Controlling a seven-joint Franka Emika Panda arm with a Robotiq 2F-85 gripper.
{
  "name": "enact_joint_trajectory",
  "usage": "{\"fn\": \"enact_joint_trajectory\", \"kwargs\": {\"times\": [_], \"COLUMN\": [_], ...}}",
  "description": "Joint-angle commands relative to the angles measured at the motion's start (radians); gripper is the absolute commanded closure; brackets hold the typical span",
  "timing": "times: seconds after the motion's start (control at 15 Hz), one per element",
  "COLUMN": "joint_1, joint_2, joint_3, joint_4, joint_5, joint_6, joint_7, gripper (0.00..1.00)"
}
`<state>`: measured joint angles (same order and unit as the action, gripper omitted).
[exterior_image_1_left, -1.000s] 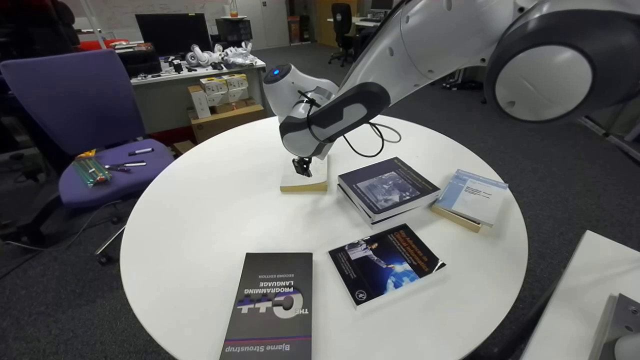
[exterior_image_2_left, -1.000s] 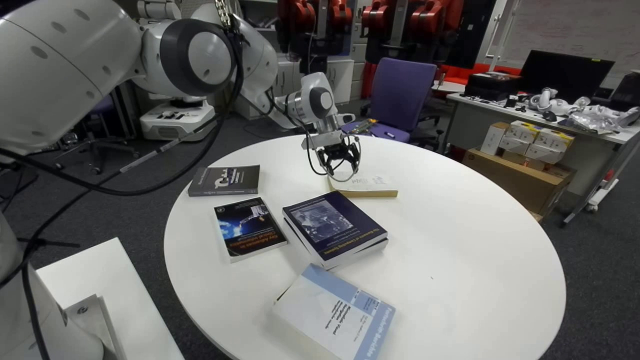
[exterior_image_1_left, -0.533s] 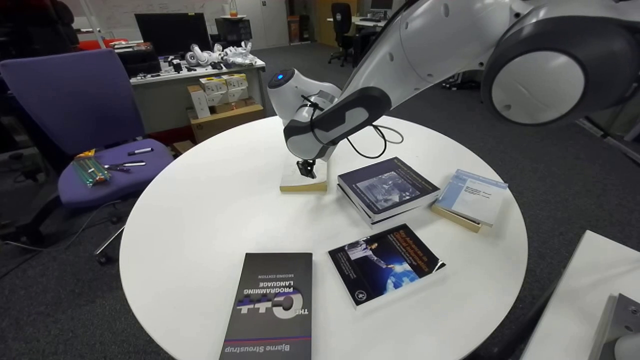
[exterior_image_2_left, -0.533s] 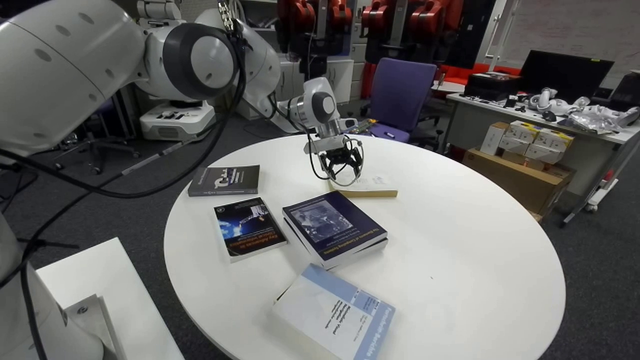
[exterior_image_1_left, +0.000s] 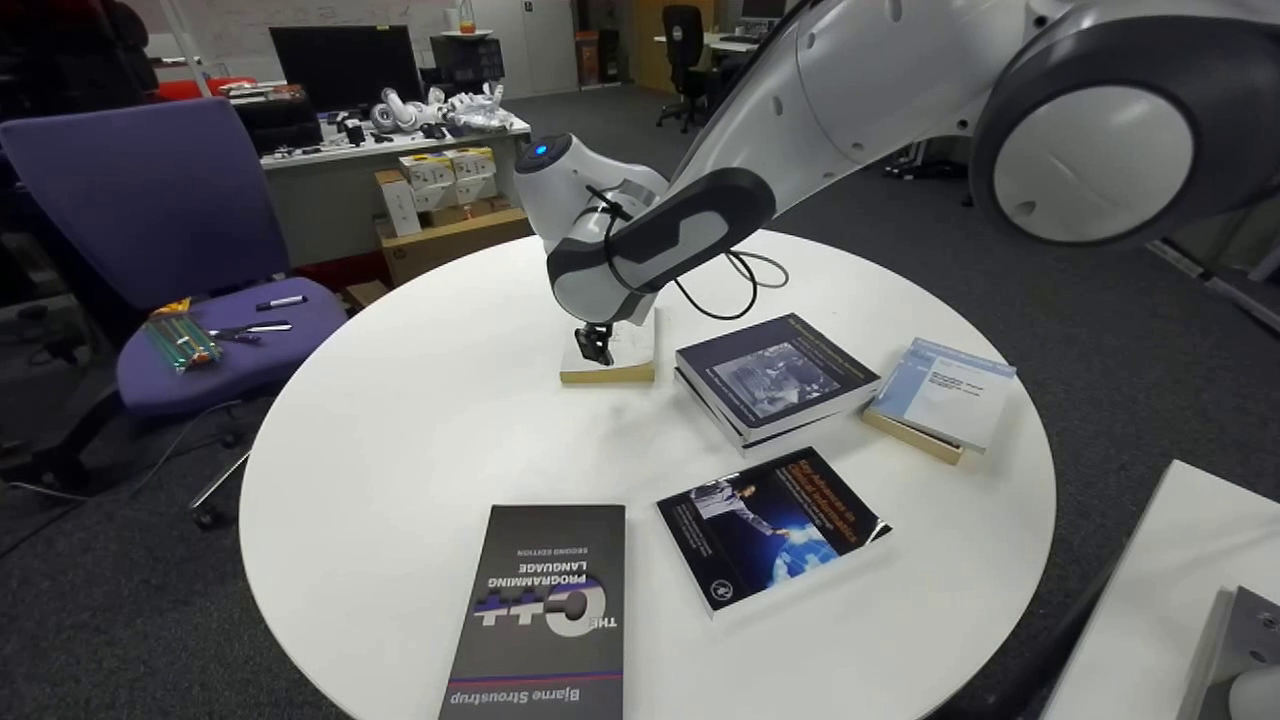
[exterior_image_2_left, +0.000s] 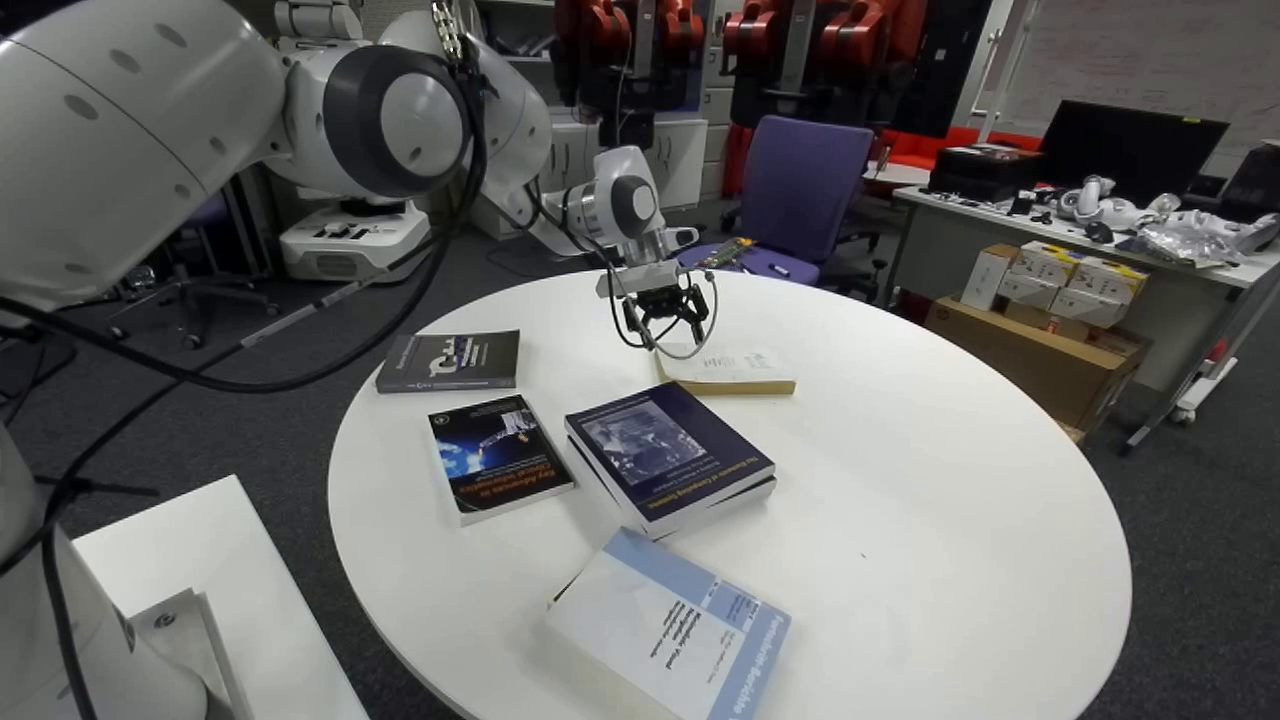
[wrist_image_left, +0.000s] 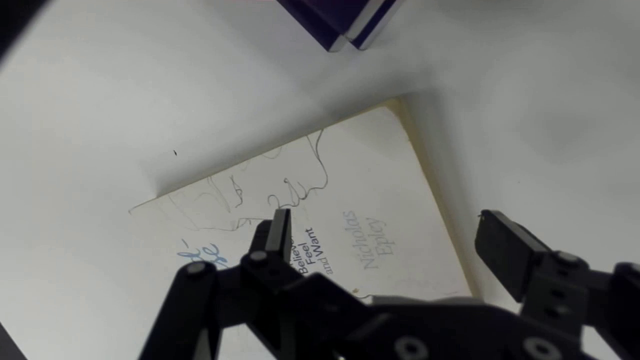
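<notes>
- observed pincer (wrist_image_left: 386, 225) spread wide over edge of white book (wrist_image_left: 380, 185)
- found white book flat on surface (exterior_image_2_left: 920, 520)
- noted dark blue books (exterior_image_2_left: 670, 455) stacked nearby on surface

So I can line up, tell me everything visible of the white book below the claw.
The white book lies closed and flat on the table, cover up, visible sides yellowish. The paper-like cover bears line drawings, blue script and "Nicholas Epley". In the wrist view the open claw shows one finger over it, the other past an edge; contact is unclear.
</notes>
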<state>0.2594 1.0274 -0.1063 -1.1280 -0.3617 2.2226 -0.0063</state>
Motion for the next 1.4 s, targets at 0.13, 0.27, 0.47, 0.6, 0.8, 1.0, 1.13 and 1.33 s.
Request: {"fn": "enact_joint_trajectory", "kwargs": {"times": [0.13, 0.27, 0.47, 0.6, 0.8, 1.0, 1.13, 1.33], "joint_1": [0.02, 0.028, 0.038, 0.04, 0.041, 0.039, 0.037, 0.037], "joint_2": [0.008, 0.018, 0.032, 0.038, 0.043, 0.048, 0.054, 0.068], "joint_3": [0.005, -0.001, -0.012, -0.013, -0.015, -0.017, -0.018, -0.023], "joint_4": [-0.009, -0.005, 0.002, 0.004, 0.007, 0.008, 0.011, 0.016], "joint_5": [-0.036, -0.052, -0.079, -0.092, -0.104, -0.112, -0.113, -0.114], "joint_6": [-0.014, -0.013, -0.014, -0.014, -0.013, -0.01, -0.008, -0.01], "joint_7": [-0.049, -0.046, -0.039, -0.037, -0.034, -0.031, -0.029, -0.028], "gripper": [0.0, 0.0, 0.0, 0.0, 0.0, 0.0, 0.0, 0.0]}}
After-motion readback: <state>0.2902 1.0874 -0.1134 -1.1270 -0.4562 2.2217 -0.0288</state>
